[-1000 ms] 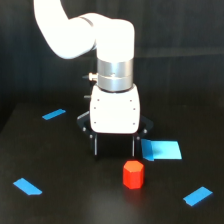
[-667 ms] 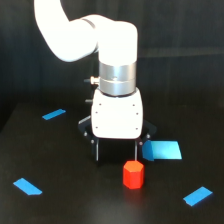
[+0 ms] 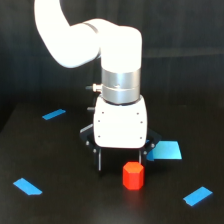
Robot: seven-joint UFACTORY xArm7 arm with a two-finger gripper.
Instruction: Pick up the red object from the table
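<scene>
- The white arm's black two-fingered gripper [image 3: 121,164] hangs low over the matte black table [image 3: 65,210], jaws spread apart and holding nothing.
- The small bright red-orange hexagonal block [image 3: 133,175] stands upright on the table, in front of the jaw on the exterior view's right; contact cannot be told.
- Flat blue pieces lie around: one [image 3: 165,150] just beyond that jaw, others [image 3: 27,186] well apart.
</scene>
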